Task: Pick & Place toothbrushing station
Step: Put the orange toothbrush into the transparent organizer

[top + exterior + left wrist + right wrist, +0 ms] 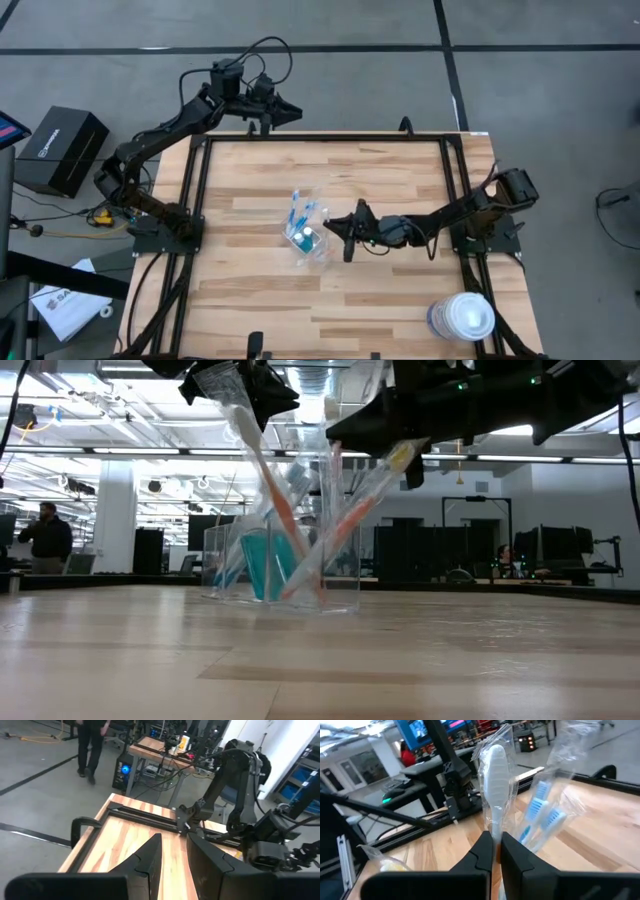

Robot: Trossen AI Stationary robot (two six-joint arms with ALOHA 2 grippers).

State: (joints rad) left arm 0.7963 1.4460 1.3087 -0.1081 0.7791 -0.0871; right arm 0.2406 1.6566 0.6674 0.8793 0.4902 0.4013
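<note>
The small clear plastic cup (308,238) stands at the table's middle and also shows in the low view (285,565). In it lean several wrapped toothbrushes (340,530) and a teal tube (262,565). My right gripper (338,232) reaches in from the table's right, just right of the cup, and is shut on a wrapped white-headed toothbrush (495,780). Blue-bristled toothbrushes (540,815) lean beside it. My left gripper (288,110) waits above the table's far edge, open by a narrow gap and empty. My right gripper pinches the white-headed toothbrush between its two fingers at the neck (494,837), just under the head, through its clear wrapper. The fingers come from the table's right and lie across the brush. The head stands past the fingertips. The handle shows below the fingers.
The big round white-lidded tub (462,318) stands at the table's near right corner. A black frame (200,150) runs along the table's edges. A black box (60,150) sits off the table to the left. People (45,535) show in the room behind.
</note>
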